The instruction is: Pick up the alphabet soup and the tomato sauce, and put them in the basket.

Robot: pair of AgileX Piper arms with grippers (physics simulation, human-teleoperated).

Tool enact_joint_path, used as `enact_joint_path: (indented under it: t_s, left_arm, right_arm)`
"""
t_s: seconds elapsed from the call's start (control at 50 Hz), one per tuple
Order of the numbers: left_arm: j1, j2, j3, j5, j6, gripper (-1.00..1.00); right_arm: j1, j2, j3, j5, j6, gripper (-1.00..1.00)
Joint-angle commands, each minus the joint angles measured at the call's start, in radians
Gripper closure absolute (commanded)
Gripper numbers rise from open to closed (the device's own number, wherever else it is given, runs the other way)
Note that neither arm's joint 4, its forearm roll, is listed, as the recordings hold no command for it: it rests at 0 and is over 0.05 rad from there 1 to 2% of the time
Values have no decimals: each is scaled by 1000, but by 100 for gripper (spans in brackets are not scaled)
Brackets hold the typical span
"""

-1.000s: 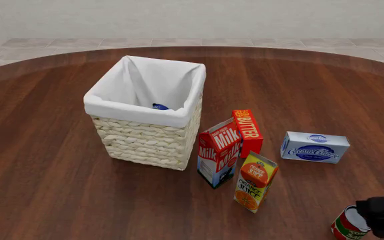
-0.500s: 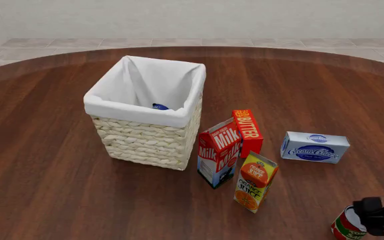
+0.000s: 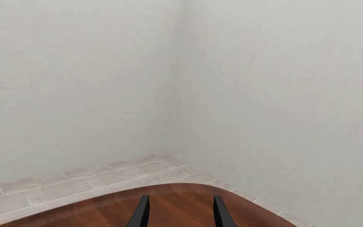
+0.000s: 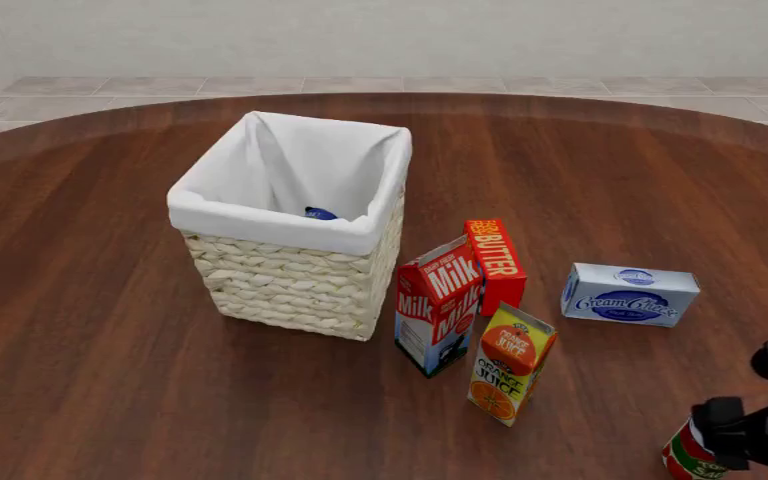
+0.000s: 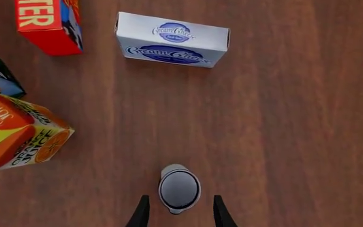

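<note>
The right hand (image 5: 179,212) hangs over the tomato sauce (image 5: 179,188), its two fingers spread wide and the can's pale top lying straight ahead between them, just short of the tips. Neither finger appears to touch the can, though the wrist view looks almost straight down and cannot settle how far above it the tips sit. The can stands upright on the worktop (image 4: 104,380), its long axis vertical and running the same way the hand points, so a straight descent would bring the fingers down either side of its round wall. In the front view the hand covers most of the can, and only the red and green label (image 4: 684,455) shows below it.

The right hand is plainly the nearer one. The left hand (image 3: 179,213), fingers also spread and holding nothing, faces a bare wall and the worktop's far edge, with no task item before it.

The basket (image 4: 271,215) stands well off to the right hand's left and farther forward, beyond the orange juice carton (image 4: 511,362). A sliver of blue (image 4: 320,213) inside suggests the alphabet soup already rests there.
</note>
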Motion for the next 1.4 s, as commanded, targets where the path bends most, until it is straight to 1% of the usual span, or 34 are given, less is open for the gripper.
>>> enact_joint_path:
  t_s: [0.02, 0.22, 0.34, 0.56, 0.88, 1.4]
  left_arm:
    - [0, 0, 0, 0, 0, -100]
    - [0, 0, 0, 0, 0, -100]
    - [0, 0, 0, 0, 0, -100]
    - [0, 0, 0, 0, 0, -100]
    - [0, 0, 0, 0, 0, -100]
    - [0, 0, 0, 0, 0, -100]
  right_arm:
    - [-6, 40, 35, -66, -2, -100]
    - [-8, 69, 58, -104, 1, -100]
    - [6, 80, 73, -121, 14, -100]
    - [-5, 98, 94, -149, 10, -100]
    - [0, 131, 128, -201, 23, -100]
    - [-17, 196, 170, -286, 18, -100]
